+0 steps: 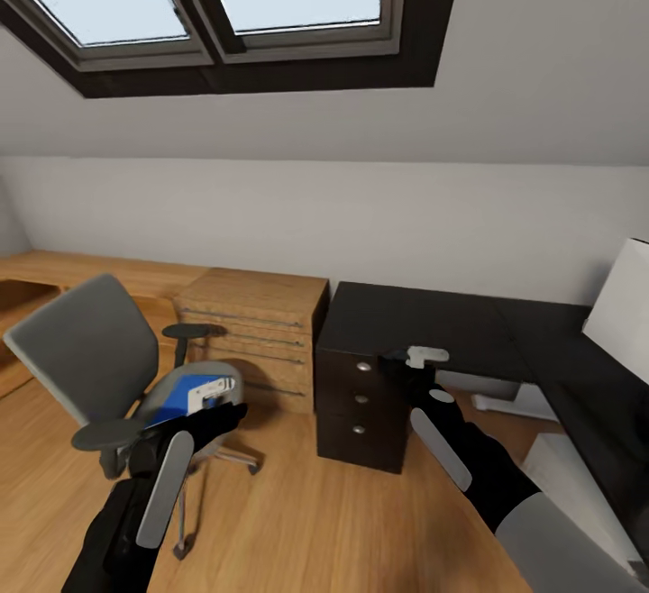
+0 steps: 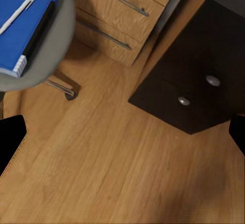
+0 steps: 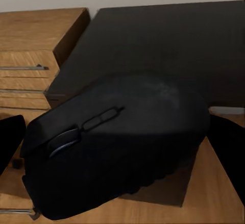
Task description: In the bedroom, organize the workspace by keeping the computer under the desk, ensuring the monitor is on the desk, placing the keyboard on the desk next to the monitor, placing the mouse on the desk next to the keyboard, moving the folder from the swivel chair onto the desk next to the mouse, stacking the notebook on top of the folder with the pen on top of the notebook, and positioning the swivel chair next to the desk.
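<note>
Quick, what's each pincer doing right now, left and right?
Left pincer: open, holding nothing, above the swivel chair.
Right pincer: shut on the mouse.

1. Up top in the head view, dark-framed skylights cut into the sloped white ceiling, pale daylight showing through the glass.
2. Below the slope, a plain white wall runs across the middle of the frame.
3. Light wood floor spreads over the lower part, grain running diagonally.
4. Centre frame, a wooden chest with bar handles stands against the wall.
5. At middle left, a low wooden ledge runs along the wall's foot.
6. In the left wrist view, the same chest sits at the upper edge, above the plank floor.
</note>
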You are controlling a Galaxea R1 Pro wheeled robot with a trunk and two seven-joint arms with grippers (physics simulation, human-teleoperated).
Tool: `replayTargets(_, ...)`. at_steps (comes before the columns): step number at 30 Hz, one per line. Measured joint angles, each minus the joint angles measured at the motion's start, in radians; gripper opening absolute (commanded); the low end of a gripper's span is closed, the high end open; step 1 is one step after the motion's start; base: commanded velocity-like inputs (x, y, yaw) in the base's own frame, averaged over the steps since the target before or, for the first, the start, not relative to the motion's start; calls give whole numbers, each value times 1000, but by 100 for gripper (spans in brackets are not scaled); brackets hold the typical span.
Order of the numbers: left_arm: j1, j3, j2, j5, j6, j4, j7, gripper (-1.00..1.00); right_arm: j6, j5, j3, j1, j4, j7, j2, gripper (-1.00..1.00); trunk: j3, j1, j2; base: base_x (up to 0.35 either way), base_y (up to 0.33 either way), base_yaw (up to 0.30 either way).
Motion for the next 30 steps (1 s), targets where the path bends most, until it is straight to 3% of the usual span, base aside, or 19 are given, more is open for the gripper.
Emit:
replayTargets(7,0,-39,-2,1,1,13,1,100,1,-4,-2,0,2,2,0,-100,21,-27,49,339,0,95)
replayTargets(18,0,-47,-2,-1,0,13,0,100,-1,-4,-3,0,4,3,-1,-100,55,-69,126,339,0,8)
replayTargets(30,0,-46,-2,0,1,12,-3,100,-12,-4,0,0,37,4,2,-100,55,-69,126,268,0,113)
